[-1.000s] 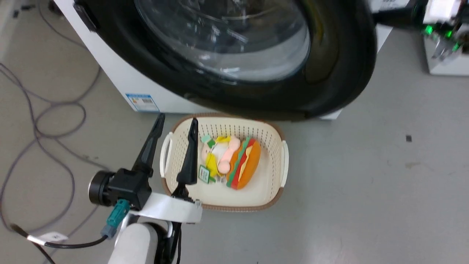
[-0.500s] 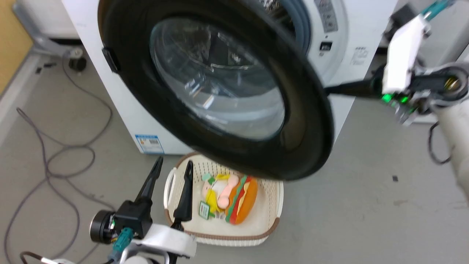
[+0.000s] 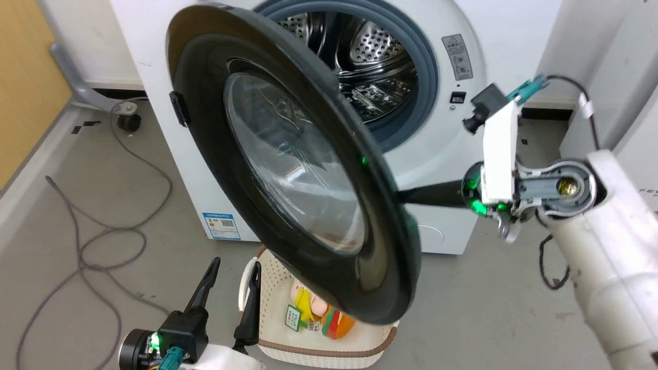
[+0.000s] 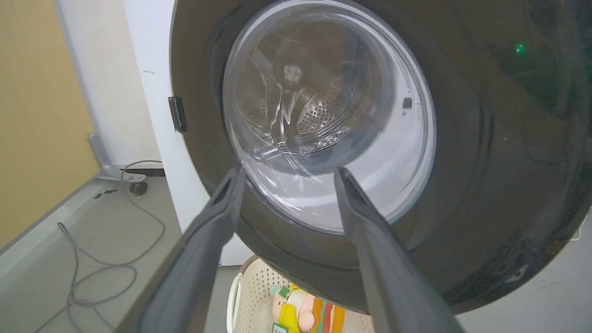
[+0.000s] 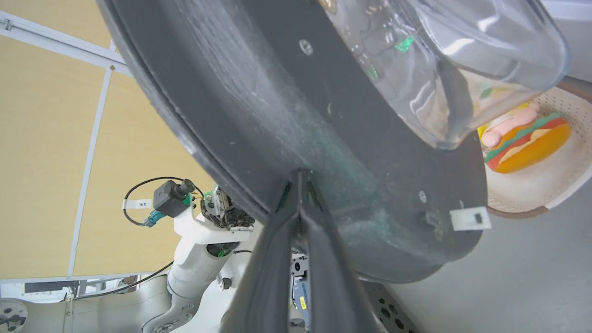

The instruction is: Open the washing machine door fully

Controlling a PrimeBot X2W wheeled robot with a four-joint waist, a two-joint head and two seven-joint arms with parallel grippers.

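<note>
Door: likely stiff, heavy, slippery-faced; best pushed at its inner rim, 3 o'clock, where right gripper, pressed together, touches. Left gripper spread, idle.

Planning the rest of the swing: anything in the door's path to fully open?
Possibly the left gripper, open, low in front of the outer face of the door. The basket sits on the floor below its rim.

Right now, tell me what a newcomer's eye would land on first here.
The huge glossy black washing machine door, half open, dominates the centre, with the steel drum bared behind it at the top. The right pincer, shut, has its tips against the door's inner face. Below, a cream basket holds a bright plush burger beside the open left pincer.
</note>
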